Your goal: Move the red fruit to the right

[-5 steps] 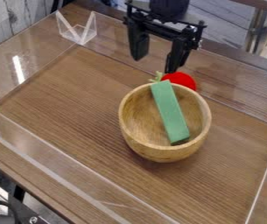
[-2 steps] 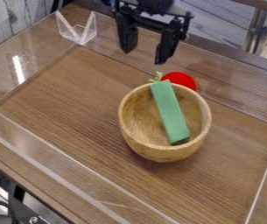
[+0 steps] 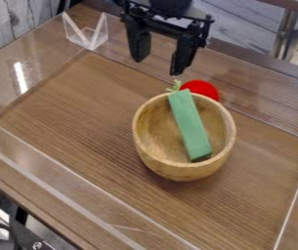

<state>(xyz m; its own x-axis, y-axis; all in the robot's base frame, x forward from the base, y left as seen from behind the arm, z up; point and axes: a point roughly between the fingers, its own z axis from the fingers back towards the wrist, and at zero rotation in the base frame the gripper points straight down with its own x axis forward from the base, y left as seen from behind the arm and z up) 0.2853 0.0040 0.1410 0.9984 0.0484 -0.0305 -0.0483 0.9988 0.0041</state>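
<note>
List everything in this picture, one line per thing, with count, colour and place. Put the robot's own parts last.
wooden bowl: one, light wood, on the table right of centre.
green block: one, green, flat and long, lying tilted inside the wooden bowl with its upper end over the far rim.
red fruit: one, red with a small green stem, on the table just behind the bowl's far rim, partly hidden by it.
table: one, dark brown wood grain, enclosed by low clear plastic walls.
clear plastic stand: one, transparent, V-shaped, at the far left corner.
gripper: one, black, above the far edge of the table, up and left of the red fruit, jaws open, holding nothing.
</note>
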